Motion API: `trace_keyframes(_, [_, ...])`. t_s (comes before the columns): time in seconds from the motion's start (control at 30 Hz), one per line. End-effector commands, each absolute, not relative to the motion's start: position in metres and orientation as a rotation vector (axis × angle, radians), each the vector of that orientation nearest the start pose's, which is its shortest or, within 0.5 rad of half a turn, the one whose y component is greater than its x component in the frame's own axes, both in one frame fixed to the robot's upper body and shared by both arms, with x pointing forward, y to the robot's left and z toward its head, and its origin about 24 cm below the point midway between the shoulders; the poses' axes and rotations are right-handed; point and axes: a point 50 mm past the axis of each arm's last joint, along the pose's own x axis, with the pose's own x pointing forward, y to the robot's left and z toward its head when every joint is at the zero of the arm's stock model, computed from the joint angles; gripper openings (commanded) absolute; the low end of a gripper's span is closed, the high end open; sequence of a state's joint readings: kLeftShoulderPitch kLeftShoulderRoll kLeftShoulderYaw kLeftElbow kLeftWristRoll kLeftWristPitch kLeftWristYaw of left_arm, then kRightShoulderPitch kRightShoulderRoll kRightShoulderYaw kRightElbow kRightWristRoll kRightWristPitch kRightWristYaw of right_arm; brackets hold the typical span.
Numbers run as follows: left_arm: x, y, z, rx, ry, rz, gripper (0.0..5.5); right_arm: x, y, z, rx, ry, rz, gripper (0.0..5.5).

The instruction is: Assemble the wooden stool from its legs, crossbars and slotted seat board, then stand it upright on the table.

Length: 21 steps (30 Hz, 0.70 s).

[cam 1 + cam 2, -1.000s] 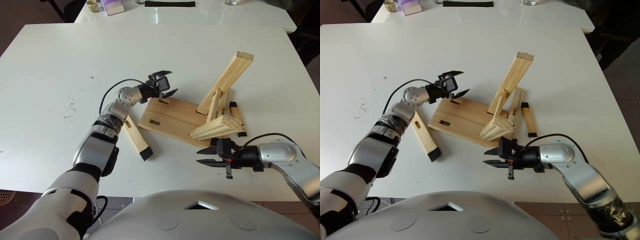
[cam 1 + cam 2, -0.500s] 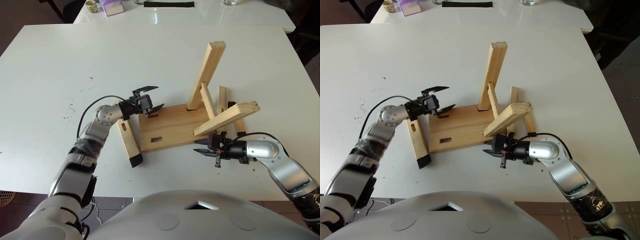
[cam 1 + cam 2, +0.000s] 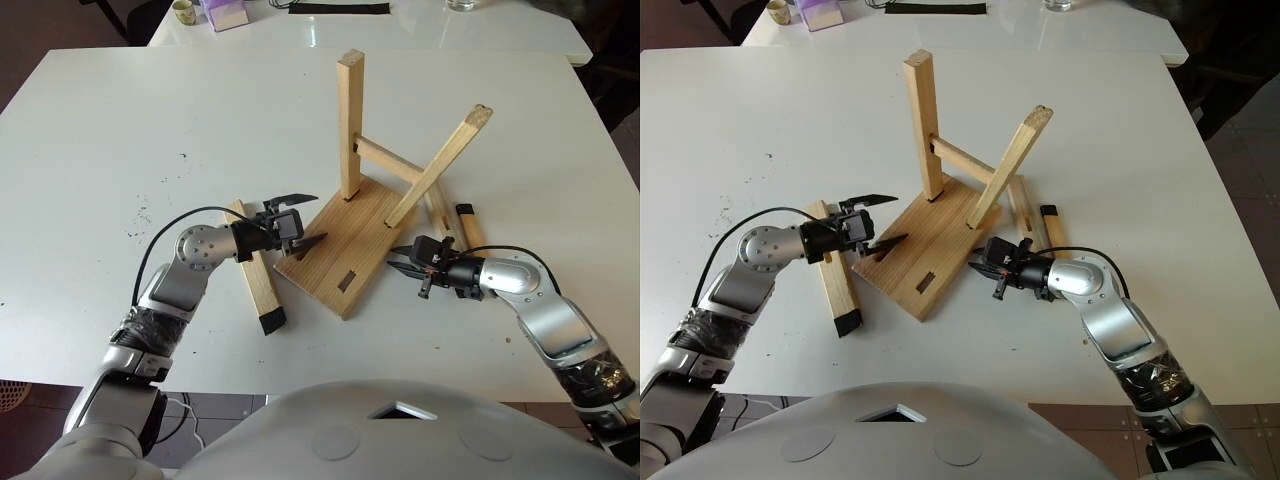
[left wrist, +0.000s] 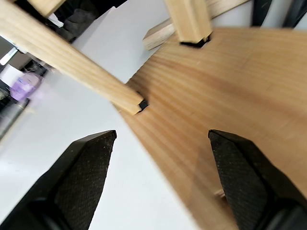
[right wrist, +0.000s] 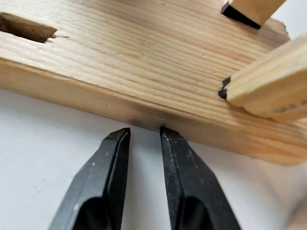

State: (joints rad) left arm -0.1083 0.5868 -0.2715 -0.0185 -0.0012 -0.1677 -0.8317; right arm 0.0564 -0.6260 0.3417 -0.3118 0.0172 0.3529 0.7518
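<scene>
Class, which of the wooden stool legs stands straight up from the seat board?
The tall pale wooden leg at the slotted wooden seat board's far corner; the other fitted leg leans, and a loose leg lies flat.

Loose leg point(image 3: 262, 290) partly hidden beneath left hand point(image 3: 316, 217), seat board point(image 4: 216, 96) cut off in wrist views

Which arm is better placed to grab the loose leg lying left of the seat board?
Left: the left gripper, open, is right beside that leg. The right gripper sits across the seat board from it.
</scene>
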Motion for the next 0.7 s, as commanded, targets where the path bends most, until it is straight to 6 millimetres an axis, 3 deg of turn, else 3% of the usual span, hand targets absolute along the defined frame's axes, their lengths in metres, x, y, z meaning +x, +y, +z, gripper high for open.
trace_keyframes(0.03, [0.233,0.153,0.072,0.540,0.095,-1.124,3.58,0.196,-0.160,0.051,-0.476,0.399,1.008,1.15])
trace_keyframes(0.17, [0.226,0.152,0.075,0.437,0.168,-1.100,3.58,0.195,-0.170,0.050,-0.498,0.403,0.984,1.15])
trace_keyframes(0.27, [0.231,0.149,0.089,0.391,0.152,-1.078,3.58,0.198,-0.177,0.057,-0.503,0.390,0.948,1.15])
trace_keyframes(0.43, [0.272,0.160,0.140,0.473,-0.045,-0.886,3.58,0.185,-0.175,0.067,-0.499,0.370,0.948,1.15])
trace_keyframes(0.5, [0.281,0.167,0.150,0.544,-0.089,-0.845,3.58,0.178,-0.169,0.067,-0.489,0.373,0.971,1.15])
trace_keyframes(0.57, [0.286,0.177,0.139,0.686,-0.066,-0.829,3.58,0.172,-0.162,0.065,-0.476,0.375,0.995,1.15])
trace_keyframes(0.7, [0.281,0.193,0.099,0.949,0.018,-0.907,3.58,0.170,-0.155,0.061,-0.474,0.378,0.999,1.15])
